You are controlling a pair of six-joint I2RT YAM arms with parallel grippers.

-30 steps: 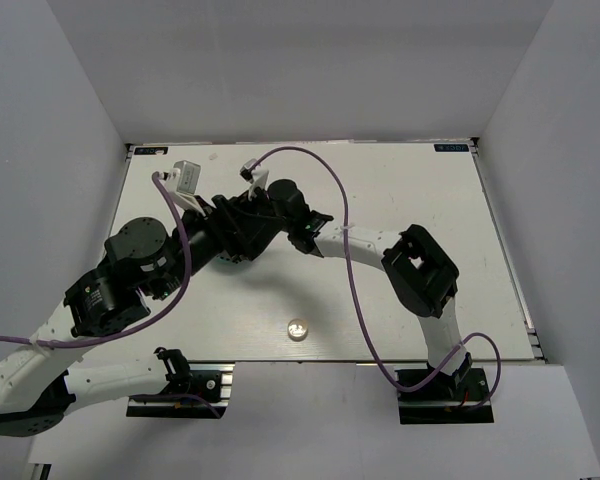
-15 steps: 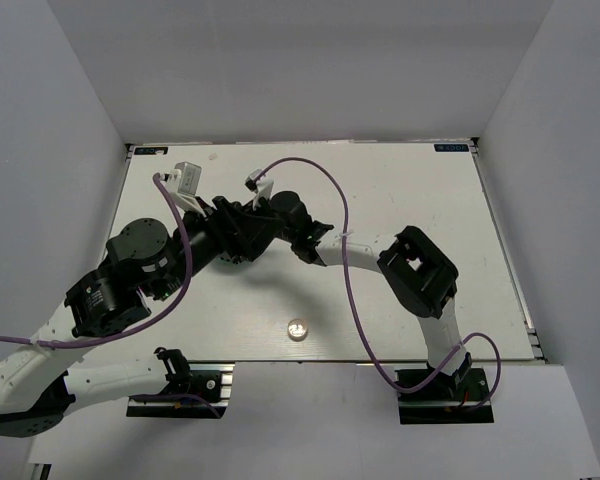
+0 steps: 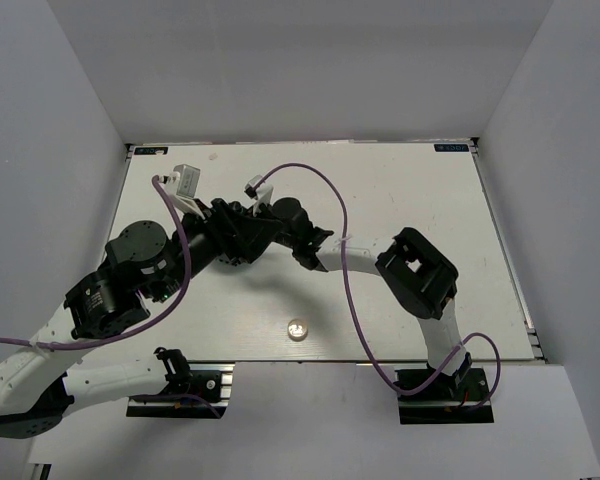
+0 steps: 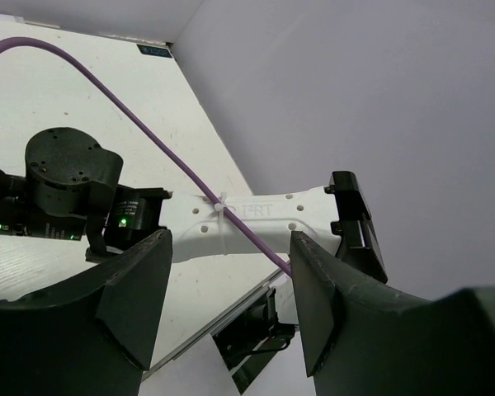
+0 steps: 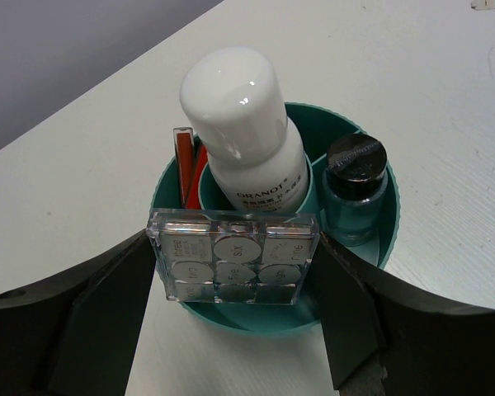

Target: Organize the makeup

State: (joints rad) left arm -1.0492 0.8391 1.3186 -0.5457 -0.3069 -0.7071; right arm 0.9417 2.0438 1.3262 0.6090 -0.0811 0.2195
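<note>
Looking down over the whole table (image 3: 420, 190) from above. Facing the right arm (image 4: 256, 216) from the left wrist, sharing it with overhead. Staring closely into the teal holder (image 5: 264, 318) from the right wrist.

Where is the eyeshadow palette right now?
In the right wrist view, the eyeshadow palette sits between the fingers of the right gripper, at the near rim of the teal holder, just in front of the white bottle.
</note>
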